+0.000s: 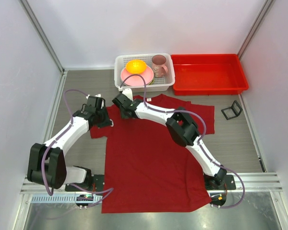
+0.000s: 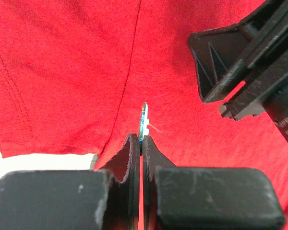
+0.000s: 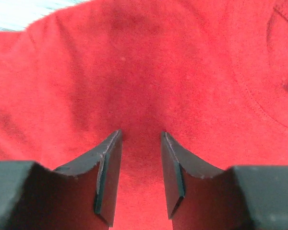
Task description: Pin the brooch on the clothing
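A lab test cell: white panel walls [image 1: 144,24], aluminium frame posts [image 1: 41,33], a grey slatted table [image 1: 240,139]

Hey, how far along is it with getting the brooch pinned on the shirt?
Done: the T-shirt lies spread on the table, and the left gripper is shut on the brooch, held edge-on over the fabric. In hand: the right gripper hovers close by, jaws apart over the shirt. Left: the brooch is not yet fastened to the cloth.

overhead looks down; wrists hug shirt [image 2: 62,57]
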You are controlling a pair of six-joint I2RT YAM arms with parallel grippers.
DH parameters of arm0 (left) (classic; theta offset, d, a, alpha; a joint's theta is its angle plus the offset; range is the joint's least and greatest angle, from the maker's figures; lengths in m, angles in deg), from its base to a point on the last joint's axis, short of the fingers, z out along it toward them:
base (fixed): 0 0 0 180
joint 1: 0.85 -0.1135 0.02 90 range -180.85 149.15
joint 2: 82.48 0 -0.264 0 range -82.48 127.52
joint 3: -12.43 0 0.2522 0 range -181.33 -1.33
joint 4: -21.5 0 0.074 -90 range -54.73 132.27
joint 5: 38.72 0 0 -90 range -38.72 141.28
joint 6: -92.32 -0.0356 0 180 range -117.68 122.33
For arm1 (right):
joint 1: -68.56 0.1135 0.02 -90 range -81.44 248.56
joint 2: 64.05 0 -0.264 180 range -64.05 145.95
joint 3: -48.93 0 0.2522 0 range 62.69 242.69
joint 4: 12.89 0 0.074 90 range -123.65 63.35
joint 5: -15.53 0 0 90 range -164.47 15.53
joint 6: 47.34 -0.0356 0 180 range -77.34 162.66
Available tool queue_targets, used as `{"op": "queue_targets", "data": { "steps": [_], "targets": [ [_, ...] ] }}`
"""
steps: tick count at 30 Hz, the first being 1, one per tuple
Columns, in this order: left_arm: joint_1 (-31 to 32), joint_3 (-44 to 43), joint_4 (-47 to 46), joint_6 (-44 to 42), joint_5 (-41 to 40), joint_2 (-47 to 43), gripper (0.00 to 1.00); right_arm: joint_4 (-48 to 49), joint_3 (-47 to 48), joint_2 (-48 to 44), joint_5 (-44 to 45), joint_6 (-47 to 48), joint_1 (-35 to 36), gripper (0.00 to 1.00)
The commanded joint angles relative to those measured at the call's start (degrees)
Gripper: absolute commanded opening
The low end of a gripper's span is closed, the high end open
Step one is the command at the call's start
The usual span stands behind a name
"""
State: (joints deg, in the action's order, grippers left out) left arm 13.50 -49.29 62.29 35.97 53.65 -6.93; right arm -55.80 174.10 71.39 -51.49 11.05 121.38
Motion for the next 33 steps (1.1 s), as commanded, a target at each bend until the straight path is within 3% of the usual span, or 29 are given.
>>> {"op": "queue_targets", "data": {
  "steps": [1, 6, 18, 24, 33],
  "targets": [
    [0.06, -0.90, -2.85, 0.01, -0.70, 1.26, 0.00, -0.38, 1.70, 1.76, -0.92, -3.36, -0.17, 0.42],
    [0.06, -1.34, -3.12, -0.16, -1.32, 2.41, 0.00, -2.93, 1.00, 4.04, -0.83, -3.72, 0.27, 0.40],
    [0.06, -3.71, -2.50, -1.13, -1.84, 5.57, 0.00, -6.01, -0.50, 5.37, 1.10, 0.23, 0.97, 0.01],
    [0.06, -3.01, -3.03, -1.22, -0.79, 4.52, 0.00, -2.58, 1.52, -0.08, 1.54, 4.28, 0.71, 0.01],
    [1.47, -2.49, -10.85, -4.90, 6.41, 4.78, 0.00, 1.55, -2.26, -7.82, -7.50, 3.06, -0.78, 0.01]
  ]
}}
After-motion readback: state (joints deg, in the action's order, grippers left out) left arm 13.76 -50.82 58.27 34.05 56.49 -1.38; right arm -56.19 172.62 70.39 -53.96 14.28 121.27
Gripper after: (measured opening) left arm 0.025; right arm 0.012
